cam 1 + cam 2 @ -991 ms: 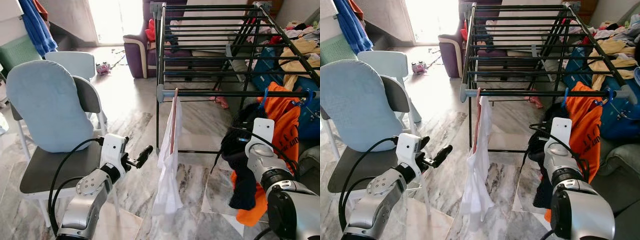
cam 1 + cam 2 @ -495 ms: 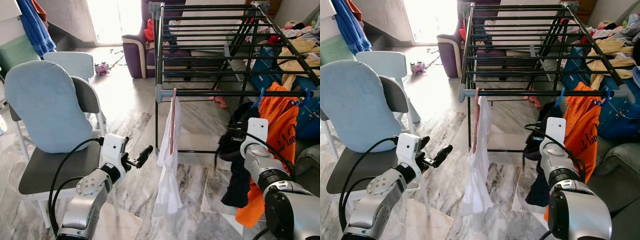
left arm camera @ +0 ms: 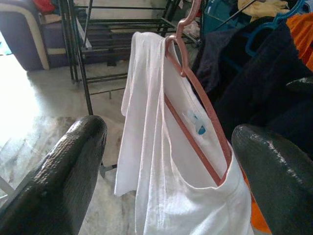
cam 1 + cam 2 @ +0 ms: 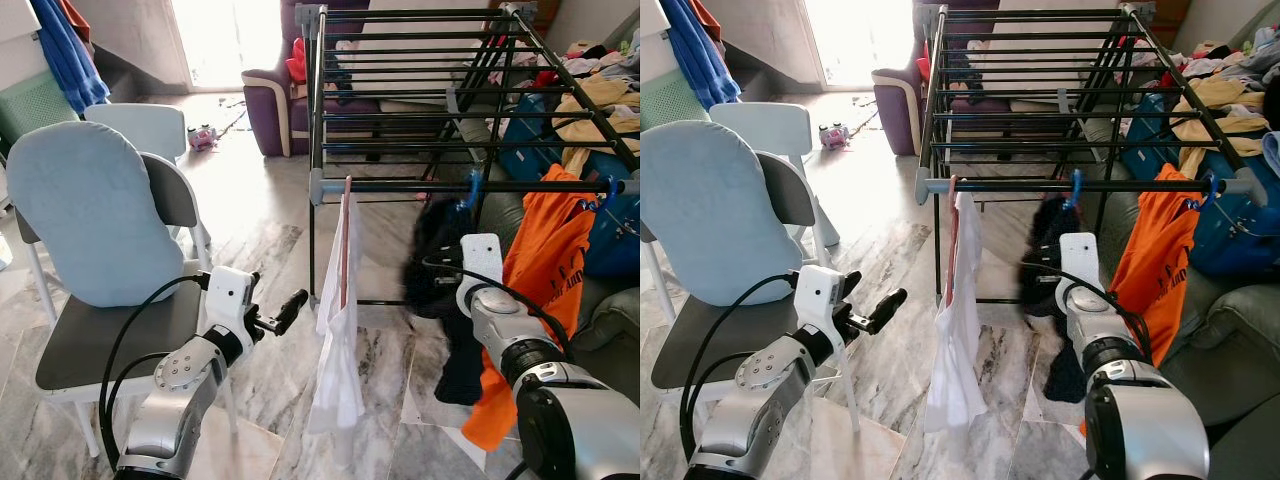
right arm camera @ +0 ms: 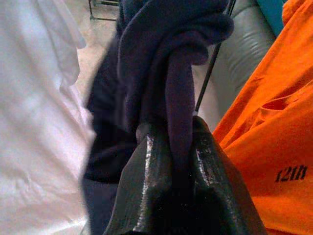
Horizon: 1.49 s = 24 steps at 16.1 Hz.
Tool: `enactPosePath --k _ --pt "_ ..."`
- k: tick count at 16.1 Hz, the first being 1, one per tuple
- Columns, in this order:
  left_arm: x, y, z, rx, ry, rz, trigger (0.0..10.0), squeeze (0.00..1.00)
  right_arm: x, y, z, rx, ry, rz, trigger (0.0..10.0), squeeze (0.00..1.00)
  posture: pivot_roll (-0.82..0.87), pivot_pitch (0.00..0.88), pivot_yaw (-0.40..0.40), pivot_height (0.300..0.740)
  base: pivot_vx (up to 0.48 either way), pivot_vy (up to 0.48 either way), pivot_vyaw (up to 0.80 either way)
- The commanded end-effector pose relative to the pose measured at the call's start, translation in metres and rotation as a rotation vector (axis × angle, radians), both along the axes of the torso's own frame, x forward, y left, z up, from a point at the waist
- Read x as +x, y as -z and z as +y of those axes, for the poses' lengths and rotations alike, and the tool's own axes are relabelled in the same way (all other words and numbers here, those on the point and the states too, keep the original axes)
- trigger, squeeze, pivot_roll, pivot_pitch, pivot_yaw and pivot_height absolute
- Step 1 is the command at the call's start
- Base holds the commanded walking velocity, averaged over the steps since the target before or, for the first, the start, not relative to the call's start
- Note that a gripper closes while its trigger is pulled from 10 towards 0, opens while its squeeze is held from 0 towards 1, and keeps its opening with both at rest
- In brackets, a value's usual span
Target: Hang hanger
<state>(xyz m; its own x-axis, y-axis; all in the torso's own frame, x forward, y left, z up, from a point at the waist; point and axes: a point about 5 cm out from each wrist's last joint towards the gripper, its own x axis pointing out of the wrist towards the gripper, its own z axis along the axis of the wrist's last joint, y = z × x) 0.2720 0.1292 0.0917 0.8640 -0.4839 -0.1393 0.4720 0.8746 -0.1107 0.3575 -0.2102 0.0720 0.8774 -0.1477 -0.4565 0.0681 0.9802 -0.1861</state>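
A dark navy garment (image 4: 440, 270) hangs on a blue hanger (image 4: 470, 190), whose hook is level with the drying rack's front rail (image 4: 400, 186). I cannot tell whether the hook rests on the rail. My right gripper (image 5: 178, 142) is shut on a bunched fold of that garment. To its left a white shirt (image 4: 340, 300) hangs from the same rail on a pink hanger (image 3: 195, 93). To its right hangs an orange shirt (image 4: 545, 260). My left gripper (image 4: 285, 308) stands open, low and left of the white shirt, holding nothing.
A chair (image 4: 110, 330) with a pale blue cushion stands close by my left arm. A purple armchair (image 4: 275, 90) sits behind the rack. Piled clothes (image 4: 600, 95) and a grey sofa (image 4: 1230, 340) crowd the right. Marble floor (image 4: 260, 230) lies open ahead.
My right arm has carried the dark garment left. Its blue hanger hook now sits at the front rail, between the white and orange shirts. The left arm stays put.
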Motion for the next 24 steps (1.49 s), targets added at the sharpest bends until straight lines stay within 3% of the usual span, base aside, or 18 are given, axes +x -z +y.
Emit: enactPosePath --k 1,3,4,5,6,7,14,15,16,21,22,24 --pt "0.002 -0.002 0.000 0.019 0.008 -0.010 10.0 0.00 0.003 -0.005 0.002 -0.012 -0.018 -0.022 1.4 0.00 -0.08 0.000 0.023 0.740 0.000 0.000 0.00" --pt "0.002 -0.002 0.000 0.020 0.006 -0.011 10.0 0.00 0.002 -0.004 -0.003 -0.020 0.005 -0.016 3.5 0.00 -0.08 0.000 0.022 0.740 0.000 0.000 0.00" --pt "0.002 -0.002 0.000 0.021 0.005 -0.011 10.0 0.00 0.001 -0.003 -0.004 -0.019 0.007 -0.012 4.0 0.00 -0.08 0.000 0.022 0.740 0.000 0.000 0.00" --pt "0.002 -0.002 0.000 0.022 0.004 -0.010 10.0 0.00 -0.001 0.000 -0.007 -0.022 0.012 0.003 8.8 0.00 -0.08 0.000 0.021 0.740 0.000 0.000 0.00" --pt "0.002 -0.002 0.000 0.023 0.004 -0.009 10.0 0.00 -0.003 0.001 -0.008 -0.021 0.014 0.010 8.9 0.74 -0.08 0.000 0.022 0.740 0.000 0.000 0.00" --pt "0.002 -0.002 0.000 0.024 0.004 -0.009 10.0 0.00 -0.003 0.001 -0.010 -0.021 0.024 0.009 10.0 1.00 -0.08 0.000 0.022 0.740 0.000 0.000 0.00" --pt "0.003 -0.002 -0.001 0.021 0.007 -0.009 10.0 0.00 0.002 -0.009 -0.016 -0.064 0.026 -0.009 10.0 1.00 -0.08 0.000 0.022 0.740 0.000 0.000 0.00" --pt "0.003 -0.002 -0.002 0.020 0.006 -0.008 10.0 0.00 0.003 -0.010 -0.016 -0.063 0.019 -0.011 10.0 0.29 -0.08 0.000 0.020 0.740 0.000 0.000 0.00" --pt "0.003 -0.002 -0.002 0.021 0.006 -0.008 10.0 0.00 0.004 -0.011 -0.015 -0.064 0.018 -0.009 10.0 0.00 -0.08 0.000 0.019 0.740 0.000 0.000 0.00" --pt "0.003 -0.002 -0.001 0.019 0.002 -0.007 10.0 0.00 0.006 -0.014 -0.014 -0.069 0.002 -0.015 10.0 0.00 -0.07 0.000 0.018 0.740 0.000 0.000 0.00" --pt "0.003 -0.002 -0.001 0.021 0.003 -0.007 10.0 0.00 0.006 -0.014 -0.013 -0.049 0.010 -0.015 0.0 0.00 -0.07 0.000 0.017 0.740 0.000 0.000 0.00" --pt "0.003 -0.002 -0.001 0.021 0.001 -0.007 10.0 0.00 0.005 -0.011 -0.013 -0.031 0.029 -0.003 0.0 0.00 -0.07 0.000 0.014 0.740 0.000 0.000 0.00"
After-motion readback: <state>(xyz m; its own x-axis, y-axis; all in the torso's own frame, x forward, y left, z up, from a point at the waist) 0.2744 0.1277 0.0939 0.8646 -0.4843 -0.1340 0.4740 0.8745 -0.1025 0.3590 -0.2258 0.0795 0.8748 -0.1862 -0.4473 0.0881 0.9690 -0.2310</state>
